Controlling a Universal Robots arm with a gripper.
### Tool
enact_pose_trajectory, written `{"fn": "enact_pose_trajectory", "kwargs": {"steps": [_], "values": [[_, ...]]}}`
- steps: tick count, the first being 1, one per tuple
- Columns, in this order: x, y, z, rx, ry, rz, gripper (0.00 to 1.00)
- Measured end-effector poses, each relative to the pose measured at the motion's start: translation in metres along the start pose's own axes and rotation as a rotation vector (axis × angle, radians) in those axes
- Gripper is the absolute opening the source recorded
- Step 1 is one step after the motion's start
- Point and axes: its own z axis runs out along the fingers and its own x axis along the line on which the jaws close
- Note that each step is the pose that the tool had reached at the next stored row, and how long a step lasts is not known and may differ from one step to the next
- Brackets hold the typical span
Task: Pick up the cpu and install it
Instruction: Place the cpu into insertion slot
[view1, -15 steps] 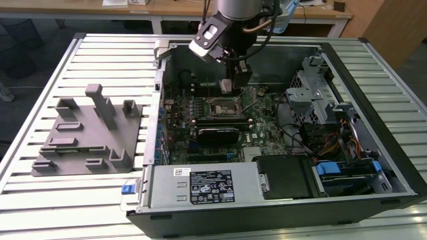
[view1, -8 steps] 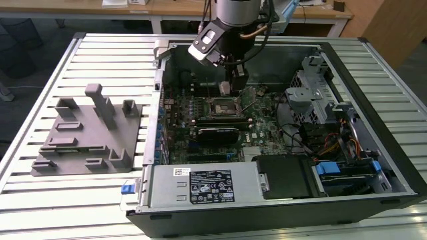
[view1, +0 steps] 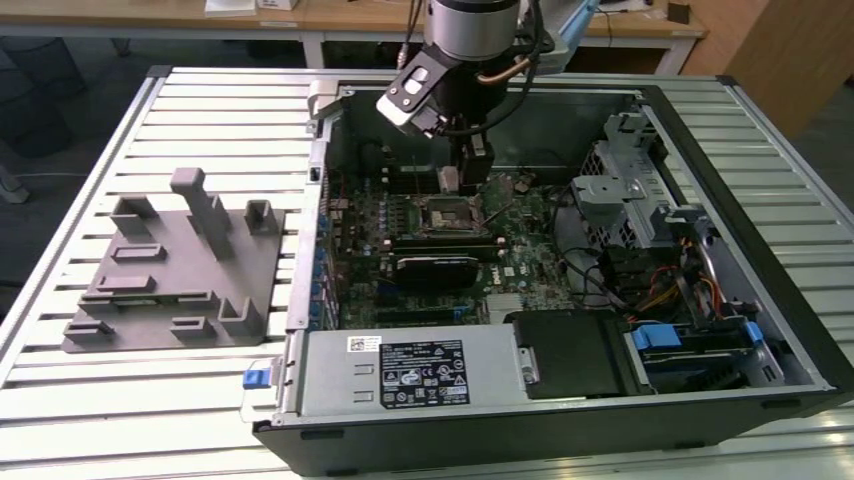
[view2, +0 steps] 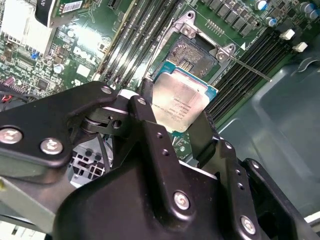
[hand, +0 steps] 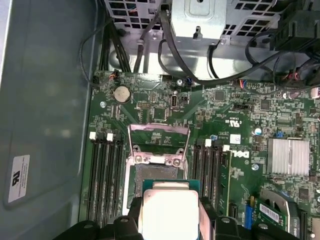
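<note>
Placement in hand: gripper (view2: 174, 105) clamped on the cpu (view2: 184, 97), holding it just above the open socket (hand: 156, 172), seemingly clear of it; seating calls for square, level alignment.

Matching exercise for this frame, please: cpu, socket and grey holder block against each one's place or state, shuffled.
1. cpu
2. socket
3. grey holder block

A. on the table, at the exterior view's left of the case
B. open and empty, on the motherboard
C. clamped in the gripper, over the motherboard

Pairs: 1-C, 2-B, 3-A
</note>
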Motion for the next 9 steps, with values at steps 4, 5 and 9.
{"fn": "enact_pose_trajectory", "kwargs": {"steps": [4, 5, 9], "values": [[0.0000, 0.0000, 0.0003, 0.0002, -0.0007, 0.000, 0.53], [0.0000, 0.0000, 0.0003, 0.0001, -0.0006, 0.000, 0.53], [0.0000, 0.0001, 0.0004, 0.0001, -0.0008, 0.000, 0.53]]}}
